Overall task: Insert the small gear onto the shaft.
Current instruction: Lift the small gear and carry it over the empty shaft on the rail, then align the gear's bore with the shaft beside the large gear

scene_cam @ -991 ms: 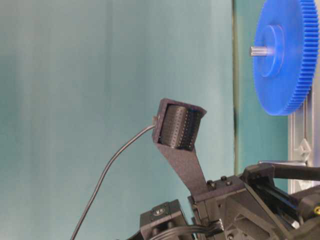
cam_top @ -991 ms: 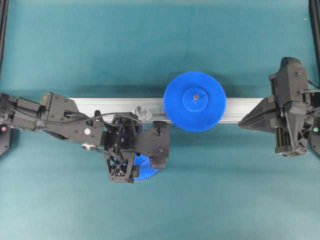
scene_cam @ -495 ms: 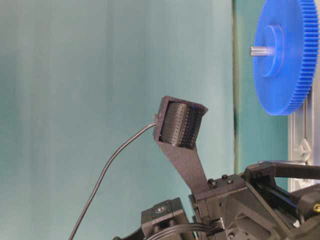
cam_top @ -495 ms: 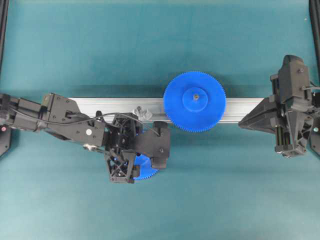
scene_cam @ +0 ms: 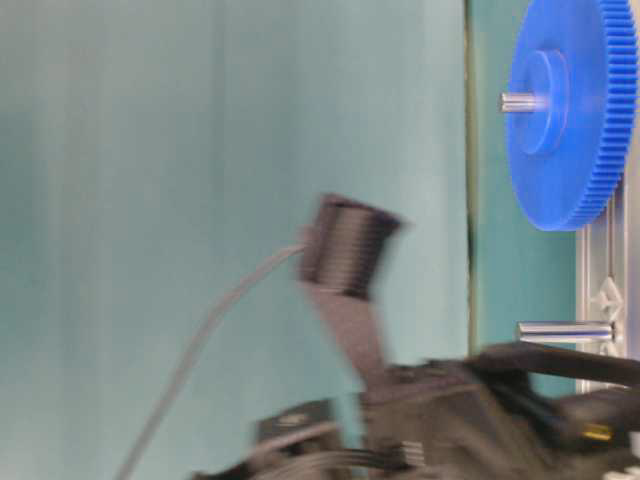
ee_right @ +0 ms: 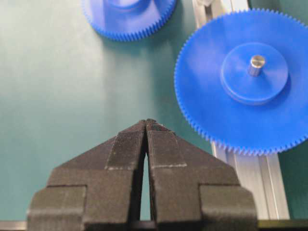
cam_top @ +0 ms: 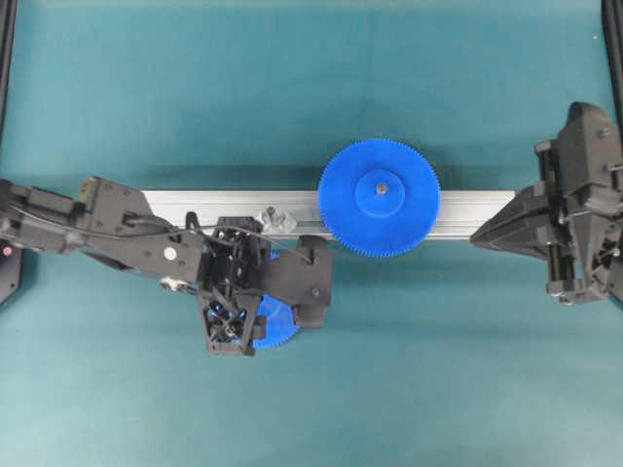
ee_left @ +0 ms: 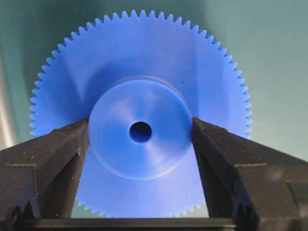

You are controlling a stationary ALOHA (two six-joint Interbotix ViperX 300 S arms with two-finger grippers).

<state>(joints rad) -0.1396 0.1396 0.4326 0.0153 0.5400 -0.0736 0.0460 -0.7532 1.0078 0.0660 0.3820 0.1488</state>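
Observation:
The small gear (ee_left: 144,72) is blue with a raised hub and a centre hole. My left gripper (ee_left: 140,129) is shut on its hub, one finger on each side. In the overhead view the left gripper (cam_top: 265,313) holds the small gear (cam_top: 277,329) just in front of the rail, mostly hidden under the wrist. The shaft (cam_top: 275,219) stands on its silvery base on the rail, just behind the gripper. It also shows as a bare metal pin in the table-level view (scene_cam: 565,330). My right gripper (ee_right: 146,121) is shut and empty at the rail's right end (cam_top: 477,236).
A larger blue gear (cam_top: 379,197) sits on its own pin on the aluminium rail (cam_top: 195,202), right of the shaft. It also shows in the right wrist view (ee_right: 245,82) and the table-level view (scene_cam: 570,110). Black frame posts stand at the table's far corners.
My left arm has shifted slightly left with the small gear and is blurred in the table-level view, where the shaft now shows. My right arm has drawn back a little to the right.

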